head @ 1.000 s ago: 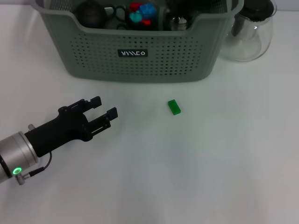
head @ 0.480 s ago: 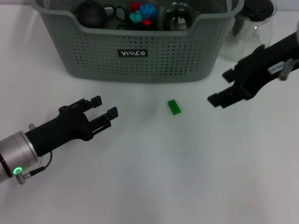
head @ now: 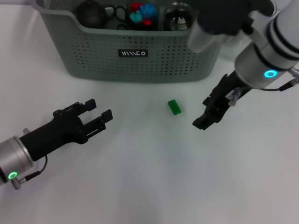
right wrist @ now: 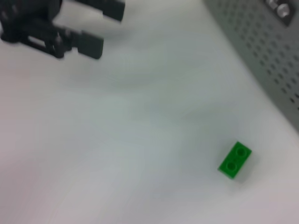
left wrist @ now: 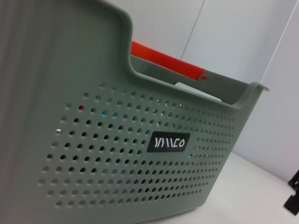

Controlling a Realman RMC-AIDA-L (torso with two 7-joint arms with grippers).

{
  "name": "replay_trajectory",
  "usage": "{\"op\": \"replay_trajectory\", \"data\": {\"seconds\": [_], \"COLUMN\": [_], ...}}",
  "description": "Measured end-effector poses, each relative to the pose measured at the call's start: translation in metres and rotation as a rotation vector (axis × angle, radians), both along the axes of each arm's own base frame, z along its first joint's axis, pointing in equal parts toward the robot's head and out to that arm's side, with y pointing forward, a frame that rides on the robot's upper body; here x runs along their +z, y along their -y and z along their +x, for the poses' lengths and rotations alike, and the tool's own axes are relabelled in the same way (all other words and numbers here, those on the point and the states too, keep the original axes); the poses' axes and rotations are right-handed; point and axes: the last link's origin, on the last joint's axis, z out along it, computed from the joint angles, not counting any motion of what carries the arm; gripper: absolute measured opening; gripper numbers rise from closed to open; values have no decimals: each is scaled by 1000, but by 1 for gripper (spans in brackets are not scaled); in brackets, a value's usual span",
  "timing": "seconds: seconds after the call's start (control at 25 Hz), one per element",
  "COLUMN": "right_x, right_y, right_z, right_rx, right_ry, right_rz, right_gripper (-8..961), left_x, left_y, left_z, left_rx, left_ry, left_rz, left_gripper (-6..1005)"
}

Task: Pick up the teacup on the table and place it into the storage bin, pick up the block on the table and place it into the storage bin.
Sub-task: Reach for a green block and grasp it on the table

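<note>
Lab-style test bench (robot workspace), plain white table [head: 149, 186], bare white wall [left wrist: 243, 42] behind

I see my right gripper [head: 205, 117] hanging just right of the green block [head: 174, 107]; my left gripper [head: 99, 109] hovers, fingers parted.

You see white table [head: 149, 186]; black teapot [head: 91, 14], red-blue toys [head: 141, 12] upper centre.

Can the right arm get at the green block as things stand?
Probably yes. The block lies alone on the bare table, in front of the bin, and the right gripper is close beside it with nothing between them.
</note>
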Motion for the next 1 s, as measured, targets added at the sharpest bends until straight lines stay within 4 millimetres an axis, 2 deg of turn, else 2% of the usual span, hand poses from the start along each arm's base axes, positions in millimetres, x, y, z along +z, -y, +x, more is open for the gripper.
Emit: {"op": "replay_trajectory", "data": {"seconds": [0.12,0.36,0.48,1.0], "right_x": [-8,-20,-31,-46], "right_y": [-2,-8,-13,-28], "right_z": [-4,-9,-1,28], "right_rx": [42,48,-2,-82], "right_ry": [9,-86,-151,-218], "right_rz": [3,49,81,195], "right_gripper": [649,505,505,506], "left_x": [1,1,1,0], "left_y": [0,0,0,0], "left_z": [0,0,0,-1], "left_rx": [0,-2,-2,6], "left_ry": [0,-1,-1,-5], "left_rz": [1,3,3,3], "left_gripper": [662,662,662,662]}}
